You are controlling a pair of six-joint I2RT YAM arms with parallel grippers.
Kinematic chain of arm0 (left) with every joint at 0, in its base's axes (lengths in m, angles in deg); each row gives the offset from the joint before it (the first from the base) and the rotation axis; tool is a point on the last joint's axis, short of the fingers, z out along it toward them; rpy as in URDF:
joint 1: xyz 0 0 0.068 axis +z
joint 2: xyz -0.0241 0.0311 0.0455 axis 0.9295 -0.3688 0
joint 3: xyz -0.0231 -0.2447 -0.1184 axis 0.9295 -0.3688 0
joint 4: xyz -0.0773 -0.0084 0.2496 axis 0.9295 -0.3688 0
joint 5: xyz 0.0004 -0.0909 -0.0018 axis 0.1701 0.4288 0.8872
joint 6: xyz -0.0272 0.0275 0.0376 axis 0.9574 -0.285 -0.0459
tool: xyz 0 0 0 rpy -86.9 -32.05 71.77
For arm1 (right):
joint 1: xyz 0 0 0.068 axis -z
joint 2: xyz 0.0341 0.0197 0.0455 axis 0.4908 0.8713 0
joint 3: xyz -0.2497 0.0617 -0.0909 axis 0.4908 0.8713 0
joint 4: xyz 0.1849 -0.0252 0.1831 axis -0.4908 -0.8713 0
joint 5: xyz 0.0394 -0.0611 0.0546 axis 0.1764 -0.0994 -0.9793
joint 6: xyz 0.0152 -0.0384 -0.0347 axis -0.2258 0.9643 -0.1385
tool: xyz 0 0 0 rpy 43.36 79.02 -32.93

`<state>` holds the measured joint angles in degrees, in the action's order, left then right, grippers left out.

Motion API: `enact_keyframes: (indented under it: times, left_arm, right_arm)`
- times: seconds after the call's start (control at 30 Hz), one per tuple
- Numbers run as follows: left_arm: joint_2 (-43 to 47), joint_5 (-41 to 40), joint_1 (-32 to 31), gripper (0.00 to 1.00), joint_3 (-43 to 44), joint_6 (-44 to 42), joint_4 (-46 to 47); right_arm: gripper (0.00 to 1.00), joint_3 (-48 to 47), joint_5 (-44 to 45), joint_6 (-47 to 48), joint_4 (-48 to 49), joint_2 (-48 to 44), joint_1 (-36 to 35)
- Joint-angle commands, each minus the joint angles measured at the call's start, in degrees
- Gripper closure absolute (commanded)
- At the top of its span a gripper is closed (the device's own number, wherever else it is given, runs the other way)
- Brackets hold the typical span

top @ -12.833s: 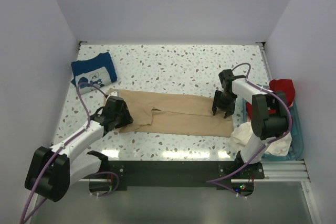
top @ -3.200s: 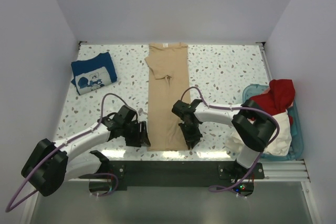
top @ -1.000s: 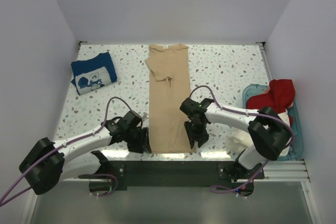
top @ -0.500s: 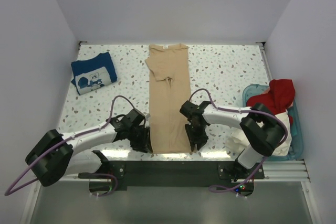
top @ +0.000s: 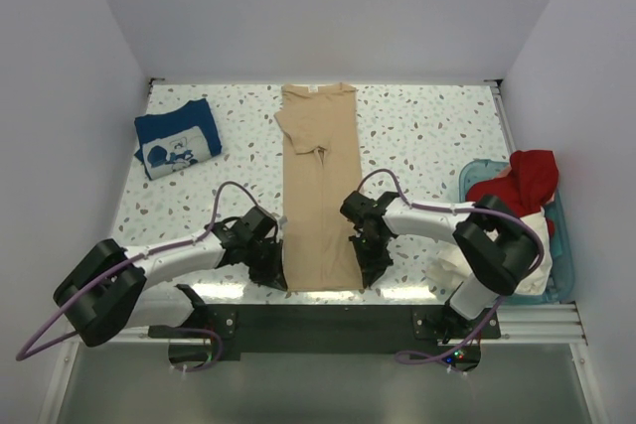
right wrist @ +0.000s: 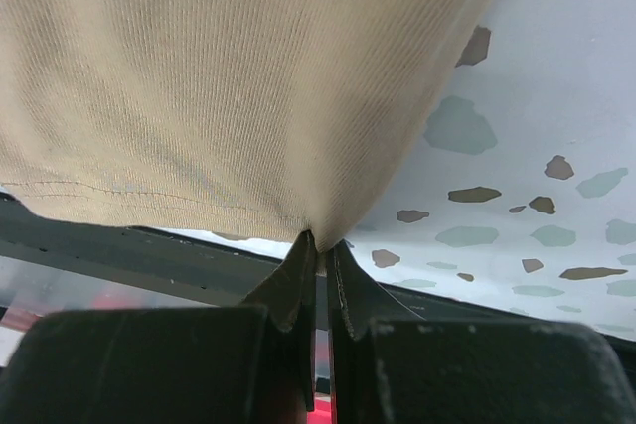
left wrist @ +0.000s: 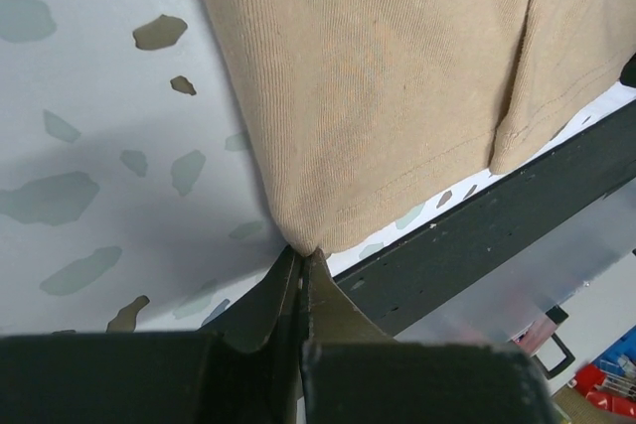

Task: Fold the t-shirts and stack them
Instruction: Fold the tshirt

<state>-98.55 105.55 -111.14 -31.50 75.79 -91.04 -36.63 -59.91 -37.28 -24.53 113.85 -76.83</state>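
A tan-beige t-shirt (top: pixel 318 186) lies folded into a long strip down the middle of the table, its collar at the far end. My left gripper (top: pixel 277 273) is shut on its near left corner (left wrist: pixel 308 235), the cloth pinched between the fingertips. My right gripper (top: pixel 369 271) is shut on the near right corner (right wrist: pixel 316 230). A folded navy blue t-shirt (top: pixel 177 138) with a white print rests at the far left. Red (top: pixel 522 178) and cream-white (top: pixel 459 263) t-shirts are heaped in the basket at the right.
The teal basket (top: pixel 559 235) stands at the table's right edge. A black rail (top: pixel 328 323) runs along the near edge, just on the near side of both grippers. The speckled tabletop (top: pixel 427 136) lies bare on either side of the strip.
Both grippers have slid in to the near corners of the tan strip and gone from partly open to shut on the cloth.
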Motion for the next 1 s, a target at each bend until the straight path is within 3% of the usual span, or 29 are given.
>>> enact_keyframes:
  times: [0.0,0.6,0.77,0.97]
  left_arm:
    - [1.0,-5.2,0.0,1.00,-2.4,-0.8,-1.8]
    - [8.1,-3.9,-0.2,1.00,1.2,1.3,-8.3]
    - [11.5,-2.7,-0.2,1.00,3.9,3.3,-10.5]
    - [9.2,-3.0,-0.1,1.00,7.9,2.2,-10.9]
  right_arm:
    - [1.00,2.4,1.4,-0.5,-1.7,-1.5,-0.1]
    - [1.00,1.4,-0.2,-0.5,-6.7,-4.0,-0.1]
    - [1.00,-2.0,-0.4,-1.2,-11.0,-7.2,-0.1]
    - [1.00,-8.9,2.4,-1.7,-16.4,-7.2,0.0]
